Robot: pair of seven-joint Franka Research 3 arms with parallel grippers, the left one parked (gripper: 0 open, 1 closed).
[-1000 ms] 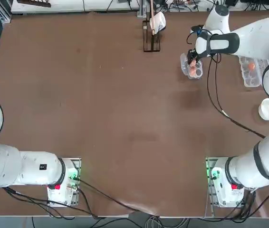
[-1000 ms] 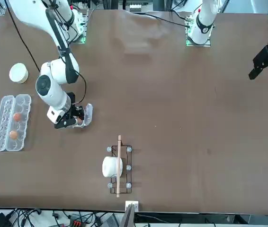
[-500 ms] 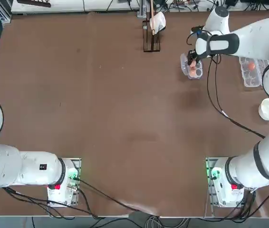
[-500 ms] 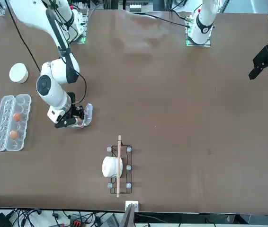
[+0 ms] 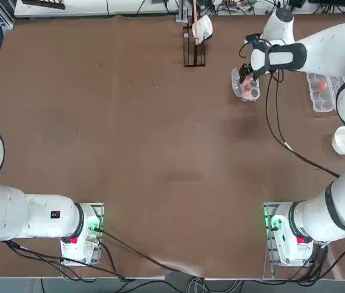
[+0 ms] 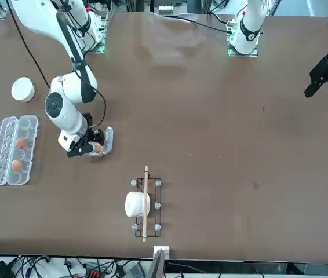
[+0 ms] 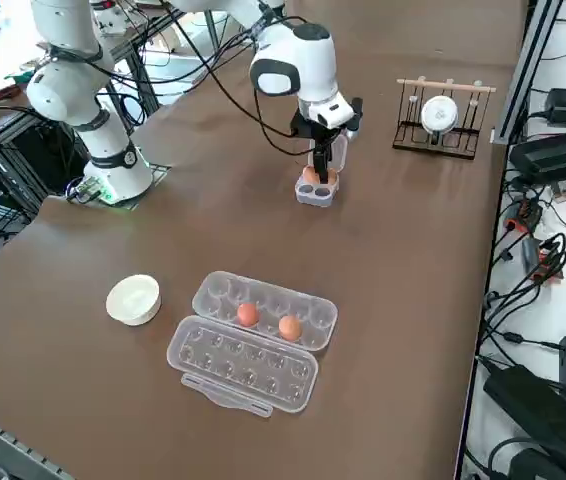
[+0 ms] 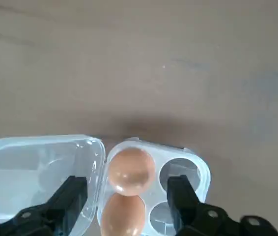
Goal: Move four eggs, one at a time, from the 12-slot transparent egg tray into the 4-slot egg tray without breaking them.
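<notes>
Presently, the right gripper (image 8: pixel 126 204) is hovering over the 4-slot egg tray (image 8: pixel 178 162), its fingers standing spread; two eggs (image 8: pixel 131 171) are occupying that tray, while two others (image 7: pixel 268 321) are resting in the 12-slot transparent egg tray (image 7: pixel 243 367).

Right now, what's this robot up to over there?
It's moving eggs into the small tray. The right gripper is open over that tray, with two eggs in it, one beside the other, and two cups free. Two more eggs, one and another, sit in the long tray, its lid open.
</notes>
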